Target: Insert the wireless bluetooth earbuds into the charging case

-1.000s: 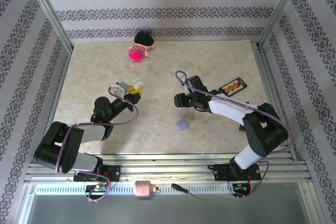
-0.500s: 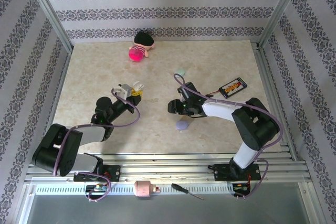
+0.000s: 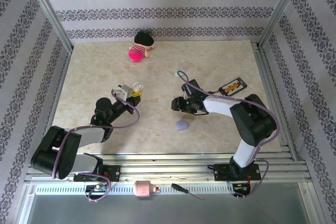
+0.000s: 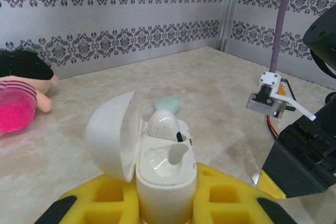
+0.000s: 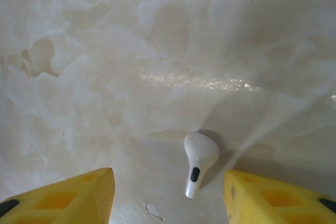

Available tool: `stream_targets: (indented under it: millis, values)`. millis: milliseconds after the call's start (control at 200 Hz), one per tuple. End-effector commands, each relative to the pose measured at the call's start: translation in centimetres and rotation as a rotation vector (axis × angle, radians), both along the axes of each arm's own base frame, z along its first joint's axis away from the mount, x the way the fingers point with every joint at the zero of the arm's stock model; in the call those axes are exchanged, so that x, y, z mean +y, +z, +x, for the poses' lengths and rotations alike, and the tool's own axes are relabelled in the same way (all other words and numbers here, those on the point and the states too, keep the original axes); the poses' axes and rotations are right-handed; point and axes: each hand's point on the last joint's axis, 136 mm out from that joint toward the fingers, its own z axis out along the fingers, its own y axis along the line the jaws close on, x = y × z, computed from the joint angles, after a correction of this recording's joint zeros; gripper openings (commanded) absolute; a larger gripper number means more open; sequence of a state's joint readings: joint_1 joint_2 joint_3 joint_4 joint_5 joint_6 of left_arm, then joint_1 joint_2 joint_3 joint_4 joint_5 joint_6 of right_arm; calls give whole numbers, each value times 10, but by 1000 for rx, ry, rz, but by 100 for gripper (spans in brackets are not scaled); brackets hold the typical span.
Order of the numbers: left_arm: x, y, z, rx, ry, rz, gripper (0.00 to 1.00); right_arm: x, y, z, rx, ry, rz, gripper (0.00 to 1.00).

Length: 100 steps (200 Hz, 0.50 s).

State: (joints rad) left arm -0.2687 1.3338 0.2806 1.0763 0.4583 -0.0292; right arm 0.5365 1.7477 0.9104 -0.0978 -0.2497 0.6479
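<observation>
My left gripper (image 4: 165, 211) is shut on a white charging case (image 4: 165, 177) and holds it upright above the table, lid (image 4: 113, 135) swung open to the left. One white earbud (image 4: 163, 124) sits in the case's far socket; the near socket is empty. In the top view this gripper (image 3: 134, 88) is left of centre. My right gripper (image 3: 177, 104) is low over the table, open, with its yellow fingers (image 5: 73, 195) on either side of a second white earbud (image 5: 198, 161). That earbud lies flat on the marble, closer to the right finger and touching neither.
A mint oval case (image 3: 181, 72) lies behind the right arm, and a lavender one (image 3: 182, 125) in front of it. A pink plush doll (image 3: 140, 46) is at the back, and a black and yellow packet (image 3: 233, 86) to the right. A screwdriver (image 3: 187, 190) rests on the front rail.
My right arm has lowered its gripper closer to the table and turned it. The left arm with the case has barely moved.
</observation>
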Motion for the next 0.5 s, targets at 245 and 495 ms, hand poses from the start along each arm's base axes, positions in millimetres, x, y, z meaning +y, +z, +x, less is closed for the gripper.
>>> stream_targets:
  millis: [245, 495]
  values:
    - [0, 0, -5, -17, 7, 21, 7, -1, 9, 24, -52, 73, -87, 50]
    - [12, -5, -2, -22, 80, 45, 7, -39, 22, 16, -10, 137, -425, 51]
